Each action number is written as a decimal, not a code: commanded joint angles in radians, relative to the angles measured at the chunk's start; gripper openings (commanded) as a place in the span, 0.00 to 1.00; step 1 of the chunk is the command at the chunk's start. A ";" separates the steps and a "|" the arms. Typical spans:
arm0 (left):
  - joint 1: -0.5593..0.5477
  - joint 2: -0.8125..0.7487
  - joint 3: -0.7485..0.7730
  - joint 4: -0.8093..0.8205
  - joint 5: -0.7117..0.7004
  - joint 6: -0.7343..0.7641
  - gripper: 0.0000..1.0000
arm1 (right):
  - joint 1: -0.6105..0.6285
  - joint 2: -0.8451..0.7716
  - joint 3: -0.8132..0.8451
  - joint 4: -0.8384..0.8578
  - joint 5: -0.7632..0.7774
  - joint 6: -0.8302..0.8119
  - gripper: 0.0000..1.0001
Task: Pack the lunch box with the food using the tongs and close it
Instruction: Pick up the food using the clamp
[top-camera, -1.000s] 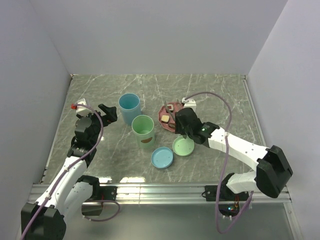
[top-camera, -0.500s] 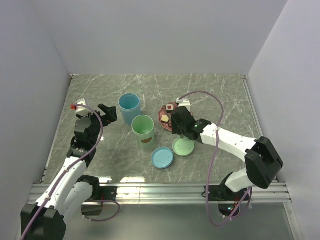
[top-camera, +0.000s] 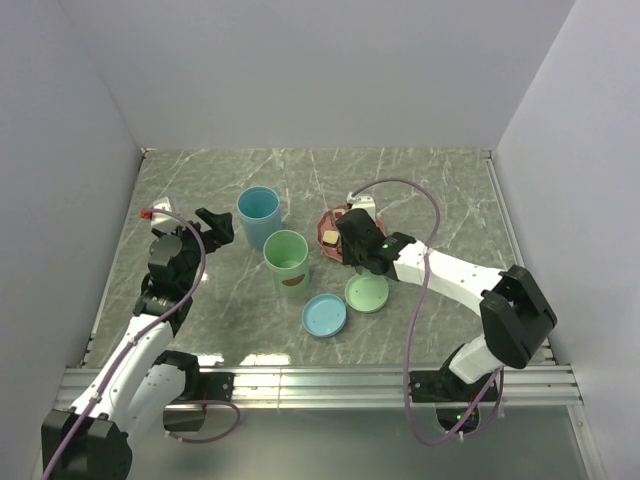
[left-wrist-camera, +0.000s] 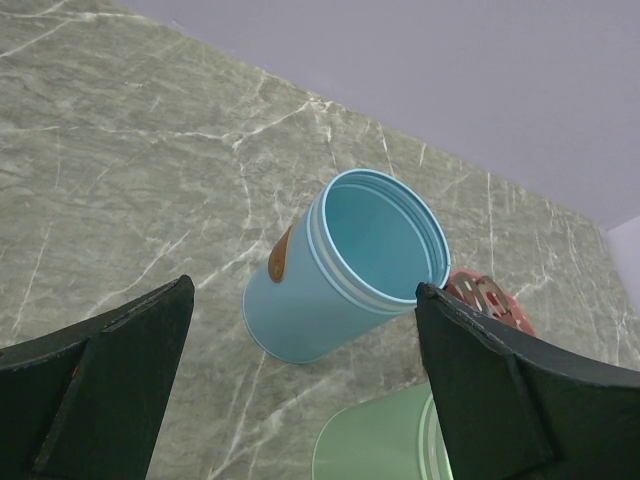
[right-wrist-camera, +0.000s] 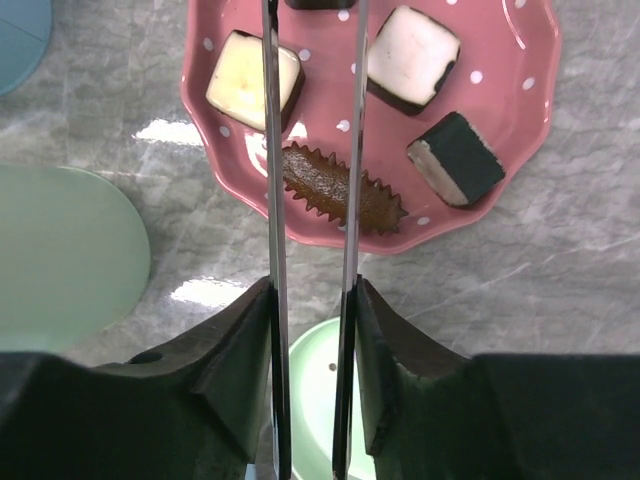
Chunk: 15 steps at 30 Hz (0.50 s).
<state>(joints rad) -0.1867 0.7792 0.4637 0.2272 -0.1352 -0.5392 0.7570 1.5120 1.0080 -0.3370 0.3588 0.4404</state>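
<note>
Since I want the dark piece farther in on the plate (right-wrist-camera: 500, 60), my right gripper (right-wrist-camera: 312, 300) closes the tongs (right-wrist-camera: 272, 150) around it, left gripper (left-wrist-camera: 305, 290) open.

Pink dotted plate (right-wrist-camera: 520, 60) on grey-green marbled tabletop (top-camera: 200, 180), pale walls (top-camera: 300, 70) around.

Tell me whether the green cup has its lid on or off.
Off. The green cup stands open-topped, and a green lid lies flat on the table nearby, beside a blue lid.

White arms (top-camera: 450, 275) carry black joints (top-camera: 515, 320), black grippers (left-wrist-camera: 305, 290), mauve cables (top-camera: 405, 370).
</note>
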 joint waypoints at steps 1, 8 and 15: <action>0.000 -0.012 0.010 0.037 0.011 0.002 1.00 | 0.007 0.004 0.055 -0.008 0.040 -0.003 0.35; 0.000 -0.017 0.010 0.037 0.013 -0.001 0.99 | 0.007 -0.028 0.053 -0.020 0.074 0.000 0.29; 0.000 -0.008 0.012 0.040 0.013 0.001 1.00 | 0.007 -0.153 0.080 -0.037 0.080 -0.040 0.29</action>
<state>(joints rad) -0.1867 0.7757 0.4637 0.2276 -0.1349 -0.5392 0.7597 1.4586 1.0168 -0.3939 0.3954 0.4278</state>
